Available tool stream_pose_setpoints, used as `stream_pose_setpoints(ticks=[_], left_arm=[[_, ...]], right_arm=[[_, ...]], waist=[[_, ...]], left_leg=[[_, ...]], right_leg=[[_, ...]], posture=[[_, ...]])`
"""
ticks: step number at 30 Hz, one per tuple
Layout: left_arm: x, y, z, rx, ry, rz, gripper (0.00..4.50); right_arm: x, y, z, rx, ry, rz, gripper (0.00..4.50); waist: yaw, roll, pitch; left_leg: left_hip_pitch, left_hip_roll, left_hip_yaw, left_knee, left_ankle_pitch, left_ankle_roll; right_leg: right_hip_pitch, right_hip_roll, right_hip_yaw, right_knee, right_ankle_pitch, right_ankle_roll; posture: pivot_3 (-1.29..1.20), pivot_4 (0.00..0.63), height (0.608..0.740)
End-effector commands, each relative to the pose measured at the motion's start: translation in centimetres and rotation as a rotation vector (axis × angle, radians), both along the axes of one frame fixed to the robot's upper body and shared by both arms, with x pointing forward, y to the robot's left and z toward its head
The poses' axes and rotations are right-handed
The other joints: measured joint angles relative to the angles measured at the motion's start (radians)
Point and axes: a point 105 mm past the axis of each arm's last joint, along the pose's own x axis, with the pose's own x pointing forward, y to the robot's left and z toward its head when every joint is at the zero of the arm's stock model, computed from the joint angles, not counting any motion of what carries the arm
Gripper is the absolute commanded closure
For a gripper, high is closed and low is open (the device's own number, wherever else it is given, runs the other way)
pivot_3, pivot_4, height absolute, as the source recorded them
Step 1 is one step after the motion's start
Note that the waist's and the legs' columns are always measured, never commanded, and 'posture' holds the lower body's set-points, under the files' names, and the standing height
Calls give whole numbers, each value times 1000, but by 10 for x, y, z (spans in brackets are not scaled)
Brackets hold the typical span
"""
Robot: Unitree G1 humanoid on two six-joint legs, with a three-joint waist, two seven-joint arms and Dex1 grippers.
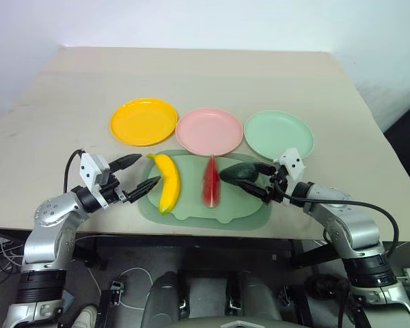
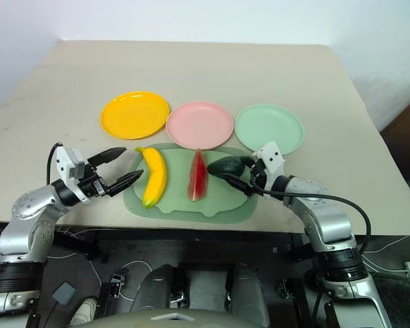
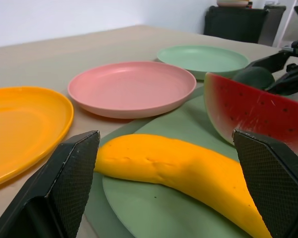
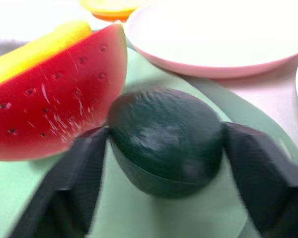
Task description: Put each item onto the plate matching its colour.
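Observation:
On a pale green mat (image 1: pixel 191 206) lie a yellow banana (image 1: pixel 167 182), a red watermelon wedge (image 1: pixel 210 182) and a dark green avocado (image 1: pixel 238 172). Behind the mat stand three plates: orange-yellow (image 1: pixel 143 121), pink (image 1: pixel 209 131) and mint green (image 1: pixel 279 134). My right gripper (image 1: pixel 251 178) reaches in from the right, and in the right wrist view its fingers (image 4: pixel 84 163) press both sides of the avocado (image 4: pixel 166 139). My left gripper (image 1: pixel 149 169) stands open just left of the banana, level with it. In the left wrist view the banana (image 3: pixel 188 168) lies across between that gripper's fingers (image 3: pixel 74 168).
The mat sits near the table's front edge (image 1: pixel 191 232). Bare tan tabletop (image 1: pixel 205 75) stretches behind the plates and to both sides. The watermelon wedge lies close beside the avocado on its left.

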Motion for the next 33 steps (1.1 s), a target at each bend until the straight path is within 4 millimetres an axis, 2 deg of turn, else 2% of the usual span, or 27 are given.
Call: stream_pose_setpoints(ticks=[1, 7, 10, 13, 22, 23, 30, 33], left_arm=[[-3, 1, 12, 14, -52, 2, 0], [-2, 2, 12, 13, -55, 10, 0], [-2, 1, 12, 11, -56, 9, 0], [-2, 2, 12, 10, -58, 12, 0], [-2, 2, 12, 6, -58, 15, 0], [-2, 2, 12, 6, -58, 16, 0], [-3, 1, 11, 0, -55, 18, 0], [-4, 2, 11, -4, -57, 26, 0]], right_arm=[[1, -2, 10, 22, -32, 0, 2144], [2, -8, 16, 3, -48, -9, 4158], [4, -8, 16, -12, -27, 0, 4158], [2, -4, 26, 40, -2, 41, 3473], [4, 10, 51, 50, -57, 139, 231], [5, 12, 53, 43, -66, 147, 49], [17, 38, 53, -74, -105, 329, 49], [26, 41, 49, -104, -92, 359, 49]], waist=[[1, 0, 0], [1, 0, 0], [0, 0, 0], [-1, 0, 0], [0, 0, 0], [-1, 0, 0], [-3, 0, 0], [-1, 0, 0]], left_leg=[[0, 0, 0, 0, 0, 0], [0, 0, 0, 0, 0, 0], [0, 0, 0, 0, 0, 0], [0, 0, 0, 0, 0, 0], [0, 0, 0, 0, 0, 0], [0, 0, 0, 0, 0, 0], [0, 0, 1, 0, 0, 0], [0, 0, 1, 0, 0, 0]], right_leg=[[0, 0, 0, 0, 0, 0], [0, 0, 0, 0, 0, 0], [0, 0, 0, 0, 0, 0], [0, 0, 0, 0, 0, 0], [0, 0, 0, 0, 0, 0], [0, 0, 0, 0, 0, 0], [-1, 0, 0, 0, 0, 0], [-1, 0, 0, 0, 0, 0]], posture=[[0, 150, 695], [0, 150, 695], [0, 150, 695], [0, 150, 695], [0, 150, 695], [0, 150, 695], [0, 150, 695], [0, 150, 695]])
